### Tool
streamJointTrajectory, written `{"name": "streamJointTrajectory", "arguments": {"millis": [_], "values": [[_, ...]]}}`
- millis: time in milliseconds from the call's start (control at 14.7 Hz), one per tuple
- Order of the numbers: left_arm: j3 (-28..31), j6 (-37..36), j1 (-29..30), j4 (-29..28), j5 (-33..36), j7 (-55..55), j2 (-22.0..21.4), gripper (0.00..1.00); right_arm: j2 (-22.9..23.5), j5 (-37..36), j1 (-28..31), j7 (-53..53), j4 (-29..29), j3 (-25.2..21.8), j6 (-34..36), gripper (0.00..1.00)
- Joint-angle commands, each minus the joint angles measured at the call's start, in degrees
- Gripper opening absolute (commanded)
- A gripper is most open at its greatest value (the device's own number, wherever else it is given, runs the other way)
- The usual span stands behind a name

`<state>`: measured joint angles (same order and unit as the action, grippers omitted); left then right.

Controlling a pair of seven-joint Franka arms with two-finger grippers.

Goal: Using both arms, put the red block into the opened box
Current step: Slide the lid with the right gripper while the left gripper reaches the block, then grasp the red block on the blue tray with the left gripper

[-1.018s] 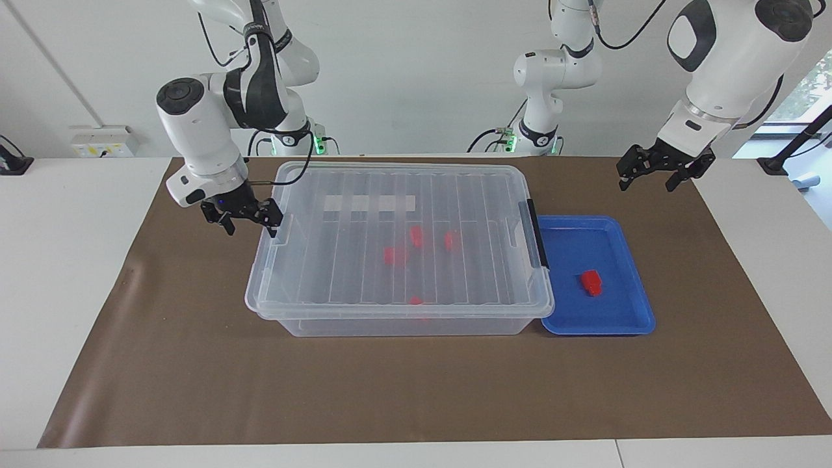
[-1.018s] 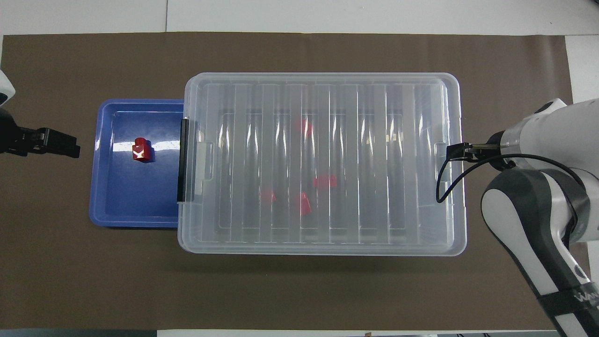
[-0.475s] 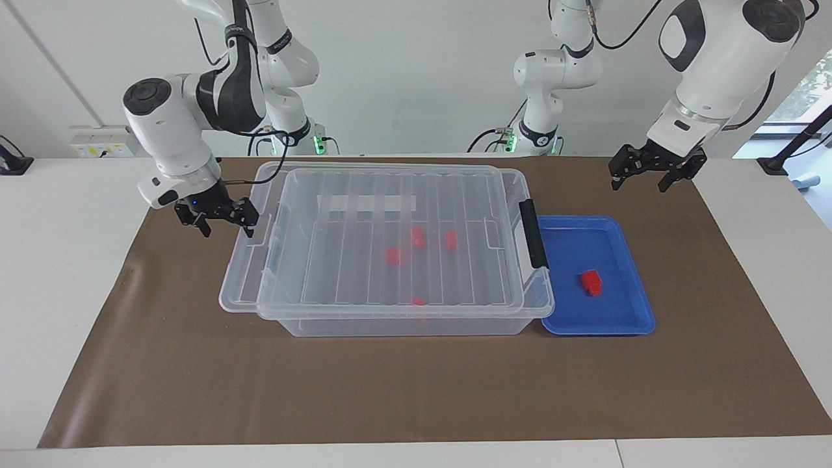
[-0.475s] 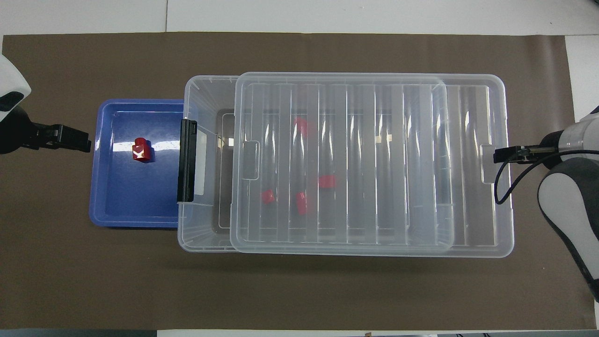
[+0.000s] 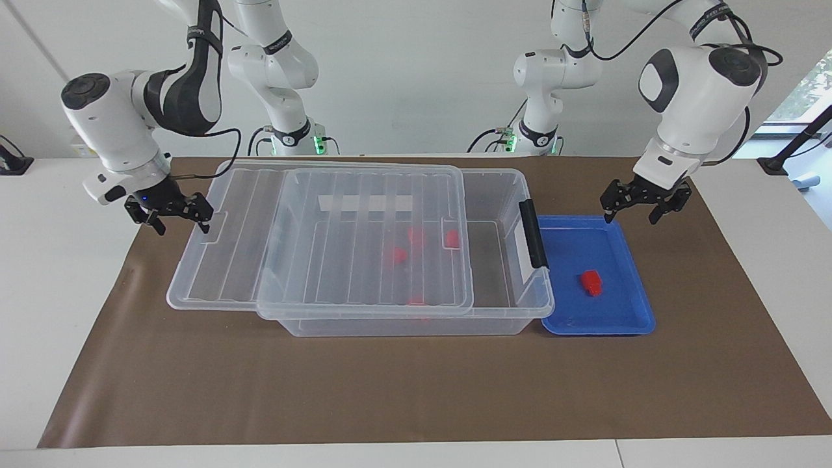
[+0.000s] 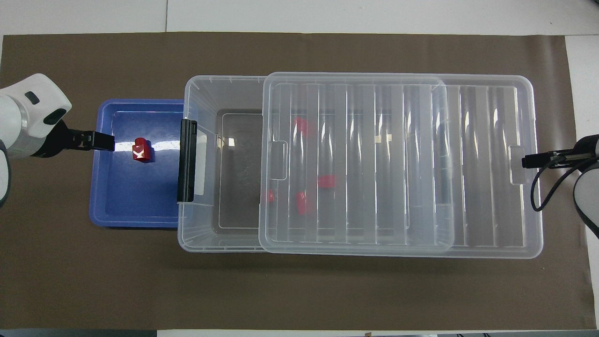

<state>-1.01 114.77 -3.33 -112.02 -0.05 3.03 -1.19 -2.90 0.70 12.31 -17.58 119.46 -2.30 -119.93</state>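
Below my spread left gripper (image 5: 637, 203) sits the blue tray (image 5: 634, 323) holding the red block (image 5: 591, 282); my right gripper (image 5: 170, 214), also spread, hooks the lid (image 5: 227, 260), exposing the box (image 5: 504, 312).

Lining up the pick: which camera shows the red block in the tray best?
The overhead view: the red block shows its stepped top against the blue tray, unobstructed. The facing view shows the block smaller, side-on.
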Motion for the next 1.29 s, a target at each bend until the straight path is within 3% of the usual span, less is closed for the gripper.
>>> {"name": "streamJointTrajectory", "arguments": {"millis": [0, 679, 1086, 1154, 1222], "values": [[0.0, 7.4, 0.2, -5.0, 0.9, -0.5, 1.0, 1.0, 0.5, -0.3, 2.4, -3.4, -0.5, 0.5, -0.7, 1.0], [0.0, 26.6, 0.2, -12.1, 0.9, -3.5, 10.8, 1.0, 0.6, -0.3, 4.1, -6.1, -1.0, 0.2, -0.5, 1.0], [0.0, 28.6, 0.0, -13.0, 0.9, -7.0, 12.3, 1.0, 1.0, -0.3, 3.9, -6.1, -1.7, 0.2, 0.0, 1.0], [0.0, 28.9, -0.2, -13.3, 0.9, -7.1, 12.3, 0.8, 1.5, -0.3, 3.5, -6.0, -3.2, 0.3, 0.9, 1.0], [0.0, 29.8, -0.2, -13.5, 0.9, -7.2, 12.3, 0.53, 2.3, -0.3, 3.2, -5.6, -5.8, 0.6, 3.3, 1.0]]}}
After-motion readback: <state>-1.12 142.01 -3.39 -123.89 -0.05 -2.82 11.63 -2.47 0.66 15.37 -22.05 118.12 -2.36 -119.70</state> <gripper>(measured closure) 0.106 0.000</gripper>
